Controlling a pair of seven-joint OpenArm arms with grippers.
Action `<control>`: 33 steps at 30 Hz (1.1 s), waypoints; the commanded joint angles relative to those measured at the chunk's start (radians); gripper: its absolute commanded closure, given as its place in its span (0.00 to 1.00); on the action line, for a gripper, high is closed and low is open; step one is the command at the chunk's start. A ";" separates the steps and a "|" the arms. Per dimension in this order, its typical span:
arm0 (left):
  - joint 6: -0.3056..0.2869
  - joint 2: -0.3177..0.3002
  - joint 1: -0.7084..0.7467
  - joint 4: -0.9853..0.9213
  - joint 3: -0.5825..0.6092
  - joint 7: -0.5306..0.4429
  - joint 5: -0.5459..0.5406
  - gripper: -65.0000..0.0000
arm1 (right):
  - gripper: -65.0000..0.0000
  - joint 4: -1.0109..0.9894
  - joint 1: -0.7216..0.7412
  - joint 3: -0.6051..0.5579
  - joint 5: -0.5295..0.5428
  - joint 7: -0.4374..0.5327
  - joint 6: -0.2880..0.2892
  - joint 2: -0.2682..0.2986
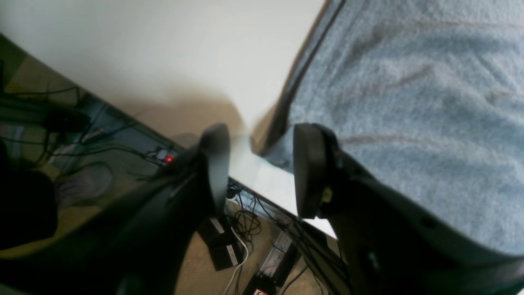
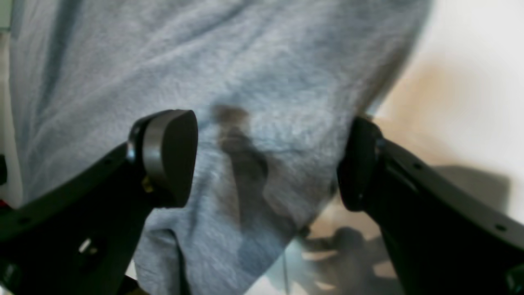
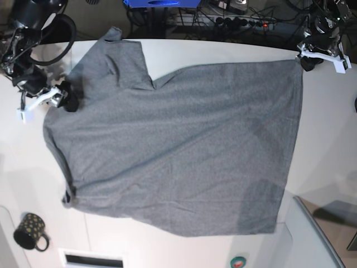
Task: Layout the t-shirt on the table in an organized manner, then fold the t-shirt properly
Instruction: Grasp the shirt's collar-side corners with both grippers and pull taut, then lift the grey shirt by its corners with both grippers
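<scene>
No legible text, label, brand, number or sign anywhere.

Beyond the table's far edge it is dark, with a tangle of black cables (image 3: 223, 22) running along the floor and a power strip (image 3: 254, 23) showing a small red light. A blue box (image 3: 159, 3) sits at the top, half cut off. From the left wrist view, tan carpet (image 1: 196, 266) lies below the table's edge, crossed by more black leads (image 1: 245, 217), one white cable (image 1: 237, 262) and dark boxes (image 1: 223, 246); another red light (image 1: 168, 159) glows there. A raised white panel (image 3: 315, 240) with a grey edge fills the near right corner. Light is soft and even, and shadows lie pale.
</scene>
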 commanded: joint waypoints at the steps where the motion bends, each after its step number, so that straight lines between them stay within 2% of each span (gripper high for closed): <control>1: -0.005 -0.012 0.008 0.013 -0.007 -0.020 -0.011 0.63 | 0.27 -0.003 -0.006 -0.004 -0.036 -0.048 -0.003 -0.001; 13: -0.006 0.004 0.031 -0.053 -0.009 -0.026 -0.014 0.61 | 0.27 -0.005 -0.008 -0.005 -0.042 -0.048 -0.003 -0.001; 17: -0.006 0.004 0.030 -0.050 -0.009 -0.026 -0.016 0.41 | 0.27 -0.005 -0.008 -0.005 -0.042 -0.048 -0.003 0.000; 19: -0.006 0.004 0.030 -0.034 -0.009 -0.026 -0.016 0.35 | 0.27 -0.005 -0.008 -0.005 -0.042 -0.048 -0.003 0.002; 27: -0.006 0.004 0.008 0.028 -0.004 -0.020 -0.014 0.35 | 0.27 -0.005 -0.008 -0.007 -0.043 -0.048 -0.003 0.002; 33: -0.006 -0.001 -0.075 -0.096 -0.001 -0.020 -0.009 0.35 | 0.27 -0.005 -0.008 -0.007 -0.043 -0.048 -0.003 0.002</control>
